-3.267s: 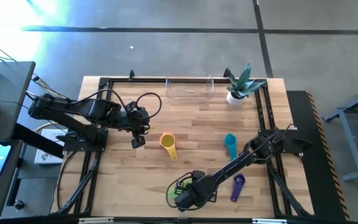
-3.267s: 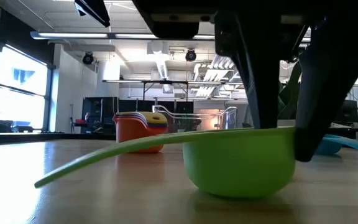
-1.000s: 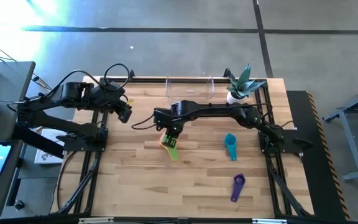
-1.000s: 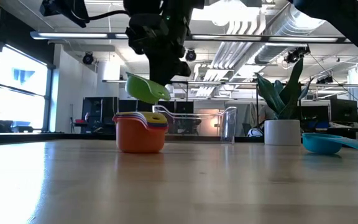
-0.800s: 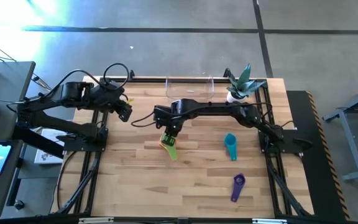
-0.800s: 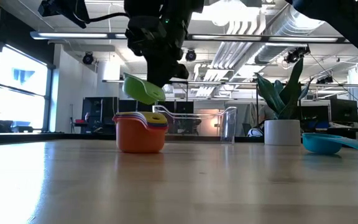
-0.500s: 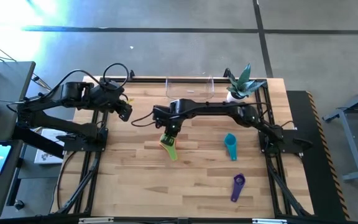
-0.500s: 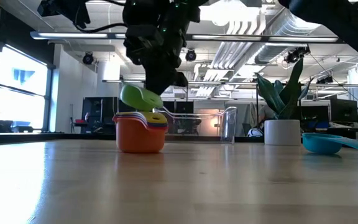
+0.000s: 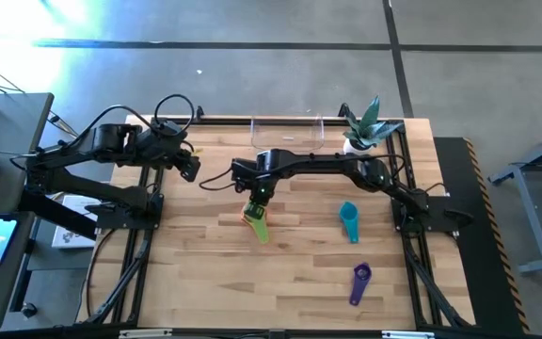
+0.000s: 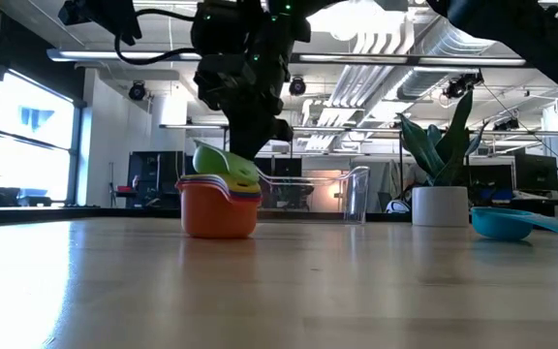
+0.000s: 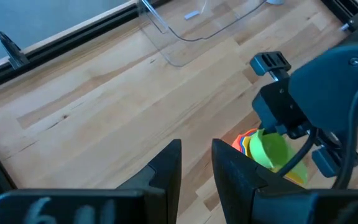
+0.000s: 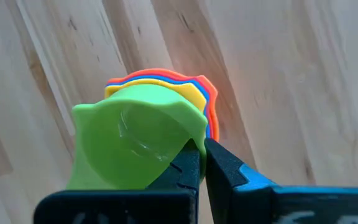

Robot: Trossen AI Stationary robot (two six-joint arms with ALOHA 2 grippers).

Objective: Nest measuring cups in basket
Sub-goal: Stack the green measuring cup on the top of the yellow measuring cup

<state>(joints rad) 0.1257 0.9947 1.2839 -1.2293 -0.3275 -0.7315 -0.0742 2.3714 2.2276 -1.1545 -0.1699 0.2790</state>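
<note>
Gripping the green cup (image 9: 259, 222), our right gripper (image 9: 259, 200) sits at table centre in the high view, basket (image 9: 288, 137) at twelve o'clock, while our left gripper (image 9: 188, 169), slightly parted and empty, waits at nine; low, the cup tilts into the orange stack (image 10: 219, 205).

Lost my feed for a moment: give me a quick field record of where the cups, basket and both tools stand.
right tool: shut on the green cup, lowering it tilted over the stack
stack: orange, blue and yellow cups nested, on the table, outside the basket
basket: at the table's far edge; no cup visible in it
teal cup: loose on the table
purple cup: loose, near the front edge
left tool: off to the left, holding nothing
plant pot: beside the basket
</note>
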